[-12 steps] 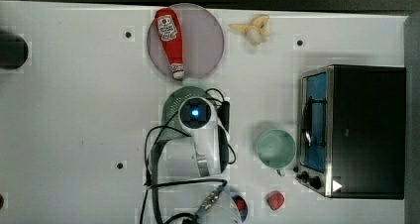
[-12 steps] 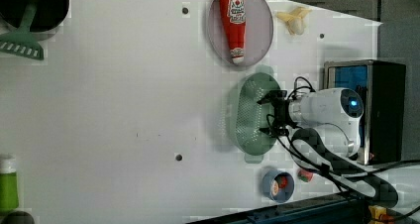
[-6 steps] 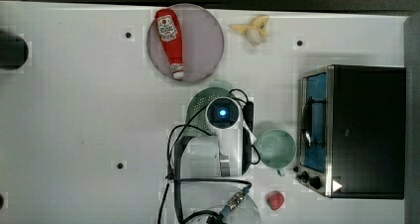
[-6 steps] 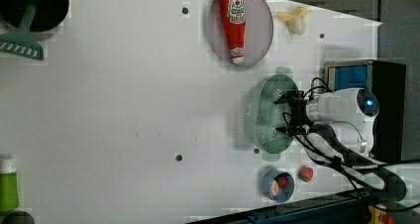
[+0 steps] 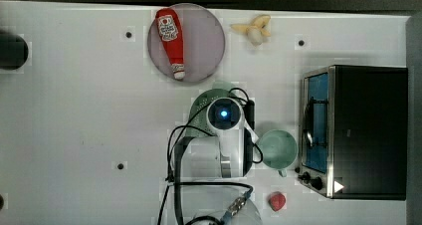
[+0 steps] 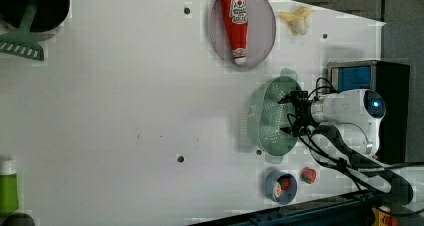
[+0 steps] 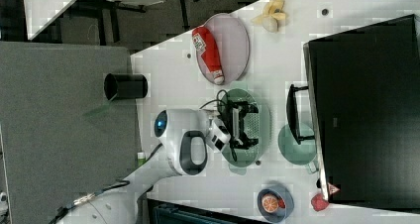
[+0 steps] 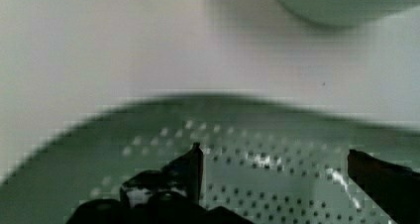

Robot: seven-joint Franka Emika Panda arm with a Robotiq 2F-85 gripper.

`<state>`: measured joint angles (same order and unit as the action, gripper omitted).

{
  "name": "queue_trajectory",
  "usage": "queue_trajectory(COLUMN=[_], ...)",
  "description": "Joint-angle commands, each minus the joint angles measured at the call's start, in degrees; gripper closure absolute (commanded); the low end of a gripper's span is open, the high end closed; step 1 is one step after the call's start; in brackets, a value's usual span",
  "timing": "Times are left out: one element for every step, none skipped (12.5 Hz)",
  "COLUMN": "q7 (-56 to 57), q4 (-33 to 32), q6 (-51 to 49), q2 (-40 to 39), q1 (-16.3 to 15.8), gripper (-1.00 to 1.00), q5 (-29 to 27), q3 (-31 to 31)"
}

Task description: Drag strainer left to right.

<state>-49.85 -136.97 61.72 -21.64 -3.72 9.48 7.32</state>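
The pale green strainer (image 6: 264, 123) lies on the white table just below the plate in the left view, its perforated bowl facing up. My gripper (image 6: 285, 115) reaches down into that bowl with its two fingers spread apart, so it is open. In the wrist view the black fingertips (image 8: 194, 159) rest low against the dotted inner wall of the strainer (image 8: 267, 204). In the top view the arm's wrist covers most of the strainer (image 5: 200, 108). The right view has the gripper (image 7: 243, 124) inside the strainer (image 7: 258, 116).
A smooth mint cup (image 5: 278, 148) stands close by on the top view's right of the strainer, with a toaster oven (image 5: 358, 130) beyond it. A ketchup bottle (image 5: 170, 33) lies on a plate (image 5: 204, 41). A banana (image 5: 255, 28), a red fruit (image 5: 277, 201) and a small bowl (image 6: 280, 187) sit nearby.
Gripper and strainer slid together toward the top view's right, nearer the cup, during the first half second. Since then they have barely moved.
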Motion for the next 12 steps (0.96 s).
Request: queue_trajectory(q7=[10.2, 13.6, 17.2, 20.8, 24.4, 27.7, 30.8, 34.3, 39.0, 44.4, 49.1, 51.0], q4=[0.8, 1.3, 2.3, 3.8, 5.7, 8.1, 10.9, 13.7, 16.3, 18.6, 20.7, 22.7], q6=[-3.7, -7.3, -12.4, -18.4, -24.2, -29.7, -35.5, -41.0, -46.0, -50.6, -53.6, -55.1], q2=[9.8, 13.6, 17.6, 21.7, 25.6, 29.2, 32.4, 34.9, 36.9, 38.2, 38.9, 39.1], q1=[-1.0, -1.0, -1.0, -0.9, -0.9, -0.9, -0.9, -0.9, -0.9, -0.9, -0.9, -0.8], gripper=[-1.00, -1.00, -1.00, -1.00, -1.00, -1.00, -1.00, -1.00, -1.00, -1.00, -1.00, -1.00], q5=[-1.3, -1.4, -1.4, -1.8, -2.7, -4.0, -5.8, -7.5, -8.0, -8.0, -8.0, -7.7], q3=[-3.4, -3.7, -3.7, -3.6, -3.4, -3.2, -3.0, -2.8, -2.8, -2.8, -2.6, -2.2])
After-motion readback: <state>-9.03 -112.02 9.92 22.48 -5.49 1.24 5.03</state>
